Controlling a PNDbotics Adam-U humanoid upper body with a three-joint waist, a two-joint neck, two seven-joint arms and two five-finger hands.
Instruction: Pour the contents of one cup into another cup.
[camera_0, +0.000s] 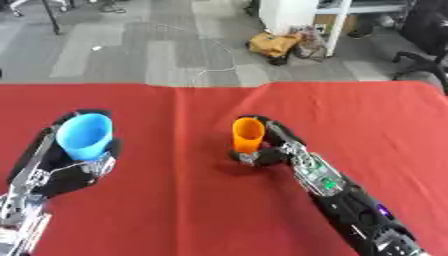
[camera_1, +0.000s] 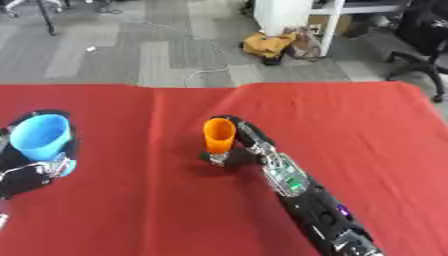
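A blue cup (camera_0: 85, 135) is held upright above the left of the red table, its mouth facing up and toward me. My left hand (camera_0: 77, 167) is curled round its lower part, fingers wrapping both sides. Near the table's middle stands an orange cup (camera_0: 248, 134), also upright. My right hand (camera_0: 271, 150) reaches in from the lower right, fingers curled round the cup's base and back. I cannot see what either cup holds.
The red cloth (camera_0: 175, 210) covers the whole table, its far edge (camera_0: 219, 84) bordering grey floor. A yellow bag (camera_0: 273, 44) and white shelving (camera_0: 332, 20) stand beyond. An office chair (camera_0: 420, 60) sits at the far right.
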